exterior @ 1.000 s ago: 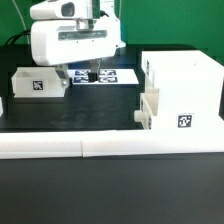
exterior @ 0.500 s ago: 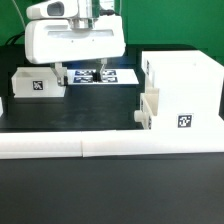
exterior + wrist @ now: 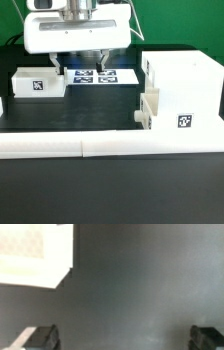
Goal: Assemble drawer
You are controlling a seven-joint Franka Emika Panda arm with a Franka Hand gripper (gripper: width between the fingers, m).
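My gripper (image 3: 88, 66) hangs open and empty above the black table, just in front of the marker board (image 3: 100, 76). A small white drawer part with a tag (image 3: 34, 84) lies to its left in the exterior view. A large white drawer box (image 3: 182, 82) stands at the exterior view's right, with a smaller white piece (image 3: 149, 108) against its near left corner. In the wrist view the gripper (image 3: 125, 339) has its dark fingers (image 3: 40, 336) far apart with only bare table between them. A white corner (image 3: 28, 258) shows beyond them; I cannot tell which piece it is.
A long white bar (image 3: 110, 148) runs across the front of the table. Another white piece (image 3: 2, 106) shows at the far left edge of the exterior view. Cables hang behind the arm.
The gripper has risen and shifted slightly to the exterior view's right. It stays open and empty. The parts have not moved.
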